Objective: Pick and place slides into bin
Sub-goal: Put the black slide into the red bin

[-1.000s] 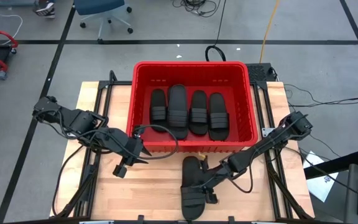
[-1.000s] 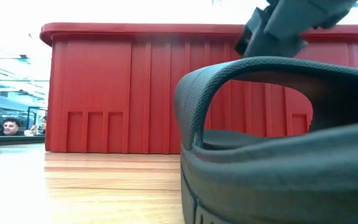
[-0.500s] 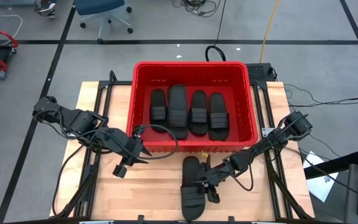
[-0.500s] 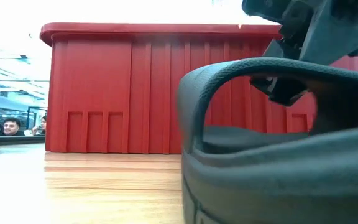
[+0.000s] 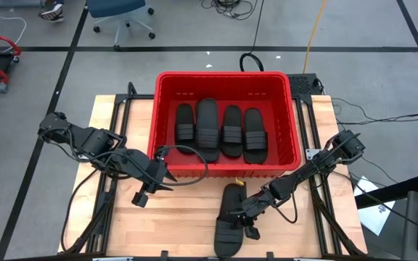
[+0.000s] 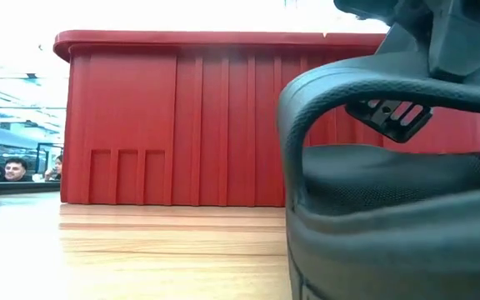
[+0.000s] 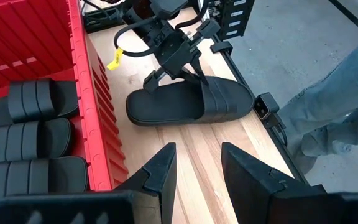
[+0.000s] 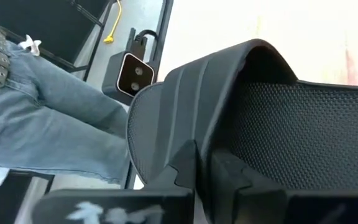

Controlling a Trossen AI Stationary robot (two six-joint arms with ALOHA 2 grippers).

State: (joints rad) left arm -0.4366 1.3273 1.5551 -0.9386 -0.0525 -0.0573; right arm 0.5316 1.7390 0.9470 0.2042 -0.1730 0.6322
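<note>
High view shows four slides lying side by side inside the bin (image 5: pixel 293 123), which stands at the far middle of the bench (image 5: pixel 115 210). A fifth slide (image 5: pixel 232 217) lies on the bench just in front of the bin's near wall; no sixth one shows anywhere, so I judge the task past halfway, with this slide at least left to lift and drop in.

The right gripper (image 5: pixel 247 214) reaches in low from the right side of the bench, the arm stretched nearly flat along it, and is clenched on the strap (image 8: pixel 185 106) of that slide: the right wrist view shows the fingers pinching the ribbed strap's edge. The slide's sole seems to rest on the wood, though I cannot tell for certain.

The left gripper (image 5: pixel 148 190) waits near the bin's left front corner, its fingers (image 7: pixel 160 171) spread and holding nothing, pointed toward the loose slide.
</note>
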